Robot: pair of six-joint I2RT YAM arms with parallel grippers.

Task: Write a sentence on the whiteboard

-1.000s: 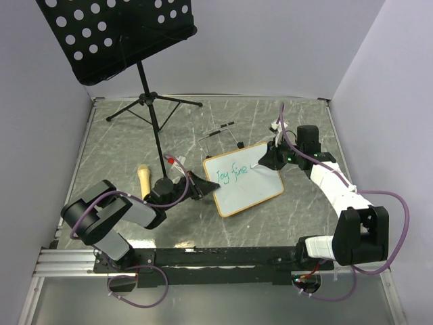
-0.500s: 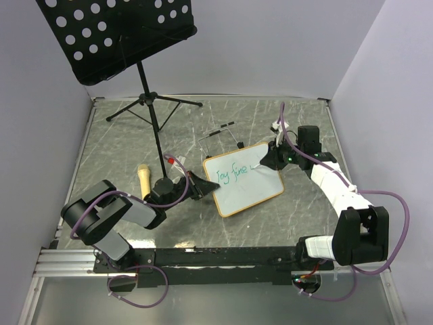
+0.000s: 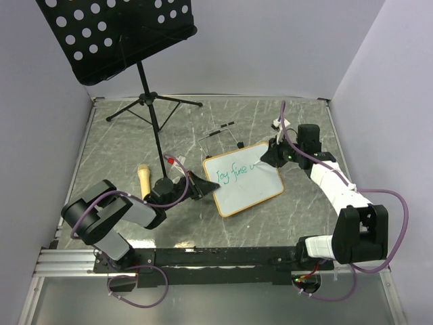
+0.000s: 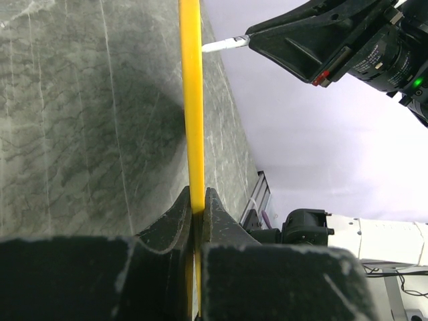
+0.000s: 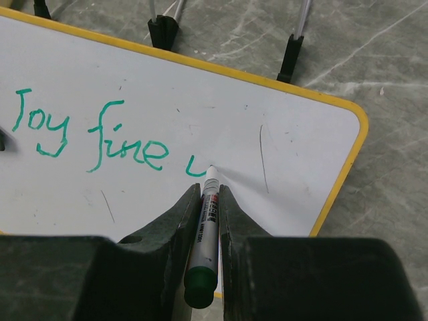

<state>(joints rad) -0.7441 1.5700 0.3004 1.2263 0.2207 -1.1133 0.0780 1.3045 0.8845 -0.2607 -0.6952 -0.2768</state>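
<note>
Shows the whiteboard [image 3: 252,191] held up above the middle of the grey marbled table [image 3: 304,122], turned askew, between the two arms. Carries green lettering [image 5: 87,134] reading "Joy fine", followed by a short hooked stroke just right of the last word.

Left: left gripper [image 3: 205,187], jaws pressed together on the board's yellow-tan frame at its left edge. Seen from the left wrist, clamps that frame edge-on between both fingers.

Right: right gripper [image 3: 265,160], low over the board's far right corner, jaws pinching a marker [image 5: 207,214] with a white barrel and a green end cap. Holds the tip touching the white surface at the end of the hooked stroke.

Background: black perforated music stand [image 3: 115,34] on a tripod at the far left of the table. Tan cylinder [image 3: 143,179] lying near the left arm, apart from the board. Thin wire rack [image 3: 220,135] just beyond the board's far edge, with black-tipped ends [image 5: 162,30] at that edge.
</note>
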